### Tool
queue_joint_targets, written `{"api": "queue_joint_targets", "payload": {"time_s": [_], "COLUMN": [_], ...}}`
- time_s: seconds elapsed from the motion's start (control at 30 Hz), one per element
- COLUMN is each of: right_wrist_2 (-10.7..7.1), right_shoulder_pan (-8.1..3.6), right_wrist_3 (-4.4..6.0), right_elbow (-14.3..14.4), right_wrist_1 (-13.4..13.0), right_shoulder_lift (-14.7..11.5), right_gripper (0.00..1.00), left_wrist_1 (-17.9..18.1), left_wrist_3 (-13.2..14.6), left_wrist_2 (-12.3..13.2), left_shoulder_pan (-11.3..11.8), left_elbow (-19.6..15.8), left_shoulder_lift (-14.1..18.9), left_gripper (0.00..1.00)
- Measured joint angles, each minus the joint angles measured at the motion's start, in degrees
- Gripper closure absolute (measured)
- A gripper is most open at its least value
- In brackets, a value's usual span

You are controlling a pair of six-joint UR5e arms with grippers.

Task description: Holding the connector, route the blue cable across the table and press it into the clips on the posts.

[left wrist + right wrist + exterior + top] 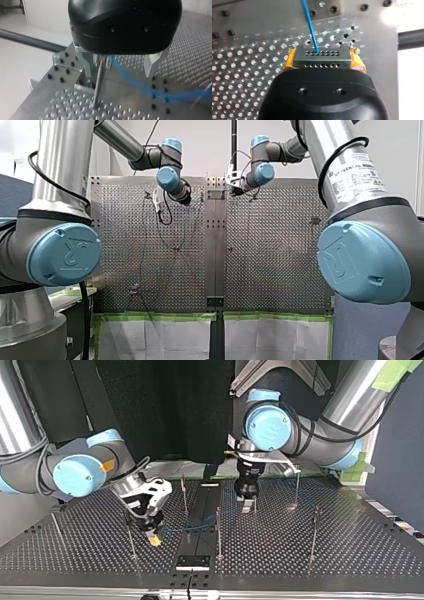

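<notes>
the connector (322,60) is gripped tight by the right gripper (322,51), with the blue cable (309,22) coming out of it. the left gripper (120,66) is held wide open around a post (98,85) and the cable, nothing gripped. the post could be knocked by a finger (87,67), or the cable missed. counted: two grippers, one connector, one cable, at least six posts (218,532).

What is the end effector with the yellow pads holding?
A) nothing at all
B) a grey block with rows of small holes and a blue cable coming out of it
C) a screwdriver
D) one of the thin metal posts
B: the right wrist view shows my right end effector clamped on the grey connector, with the blue cable running out of one of its holes.
</notes>
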Motion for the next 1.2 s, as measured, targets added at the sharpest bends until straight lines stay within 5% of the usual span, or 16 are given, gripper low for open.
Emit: {"api": "queue_joint_targets", "payload": {"time_s": [0.2,0.47,0.7,1.2], "right_wrist_2": [0.15,0.18,0.74,0.98], "right_shoulder_pan": [0.11,0.05,-0.22,-0.24], "right_wrist_3": [0.08,0.09,0.09,0.11], "right_elbow": [0.01,0.06,0.32,0.51], "right_wrist_1": [0.07,0.20,0.26,0.26], "right_shoulder_lift": [-0.21,-0.19,-0.10,0.00], "right_gripper": [1.00,1.00,1.00,1.00], "left_wrist_1": [-2.19,-0.21,1.58,-5.16], "left_wrist_3": [-0.69,-1.74,-2.14,0.97], "left_wrist_2": [2.16,2.78,-0.16,-7.66], "left_shoulder_pan": [-1.58,-3.66,-7.10,-14.28], "left_elbow": [-0.60,-0.40,2.55,10.05], "left_shoulder_lift": [3.06,4.06,2.19,-5.22], "left_gripper": [0.00,0.00,0.00,0.00]}}
